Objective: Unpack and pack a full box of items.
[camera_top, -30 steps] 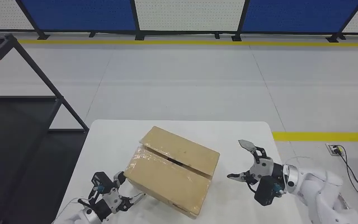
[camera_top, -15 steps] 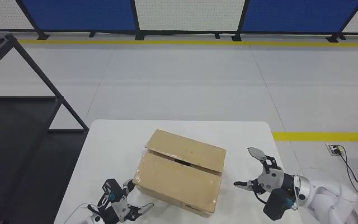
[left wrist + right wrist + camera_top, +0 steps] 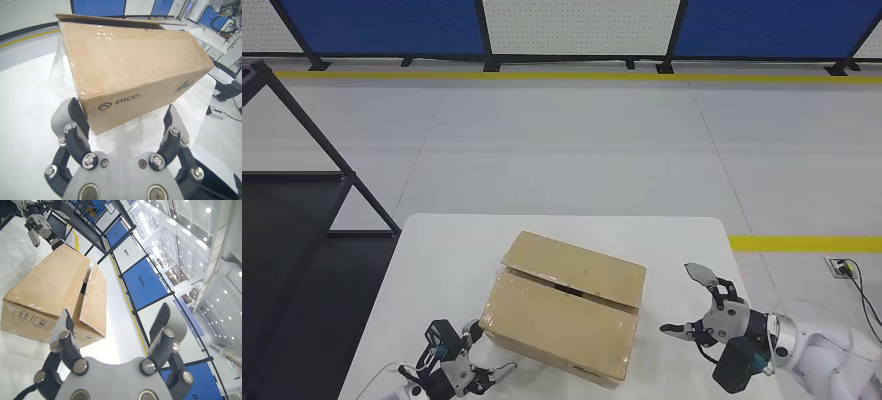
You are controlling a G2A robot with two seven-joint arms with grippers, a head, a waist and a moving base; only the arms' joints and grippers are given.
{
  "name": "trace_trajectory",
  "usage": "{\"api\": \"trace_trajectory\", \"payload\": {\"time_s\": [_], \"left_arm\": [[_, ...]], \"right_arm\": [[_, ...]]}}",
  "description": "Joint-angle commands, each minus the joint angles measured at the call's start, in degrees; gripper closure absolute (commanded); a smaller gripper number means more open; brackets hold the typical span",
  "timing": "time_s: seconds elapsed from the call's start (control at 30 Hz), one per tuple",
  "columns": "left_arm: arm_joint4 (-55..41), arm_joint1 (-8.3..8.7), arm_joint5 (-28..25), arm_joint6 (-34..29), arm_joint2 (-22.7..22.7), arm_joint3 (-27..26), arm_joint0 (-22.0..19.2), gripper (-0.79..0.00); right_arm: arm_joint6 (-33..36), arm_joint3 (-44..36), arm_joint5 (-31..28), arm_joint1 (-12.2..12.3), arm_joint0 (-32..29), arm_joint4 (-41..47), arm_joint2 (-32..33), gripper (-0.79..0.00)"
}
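Fingers of the left gripper (image 3: 122, 113) are standing wide apart and holding nothing at the lower left of the top view. One finger is sitting just beside a corner of the brown rectangular cardboard box (image 3: 567, 300); contact cannot be confirmed. Fingers of the right gripper (image 3: 680, 298) are likewise spread and empty, near the box's right end at the lower right. The box is resting at the lower centre of the white worktop (image 3: 442, 250), its top flaps lying down with a dark gap showing along the seam.

Judgement: unpacking is only beginning, at the step of pushing and turning the box into place. The next move calls for the left gripper pushing the box further right and turning it straighter while the right gripper is staying clear of it.
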Motion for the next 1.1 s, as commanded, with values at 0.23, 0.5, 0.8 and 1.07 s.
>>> {"api": "trace_trajectory", "payload": {"time_s": [0.23, 0.5, 0.8, 1.07], "left_arm": [[-1.0, -0.20, 0.8, 2.2, 2.5, -1.1, 0.5, -0.785], [-0.2, -0.10, -1.9, 5.9, 4.0, 0.3, 0.4, -0.785], [3.2, 0.22, -6.2, 9.3, 5.3, 2.4, -0.4, -0.785], [5.8, 0.63, -9.2, 12.1, 5.5, 2.5, -0.5, -0.785]], "right_arm": [[-0.3, -3.1, 1.1, 1.0, -3.0, -0.4, 3.9, -0.785], [-1.3, -7.5, -5.2, 3.1, -7.5, -4.6, 10.9, -0.785], [-0.2, -7.9, -5.5, 3.2, -7.9, -5.0, 11.5, -0.785], [6.0, -8.1, -7.0, 2.9, -8.4, -0.8, 9.8, -0.785]]}}
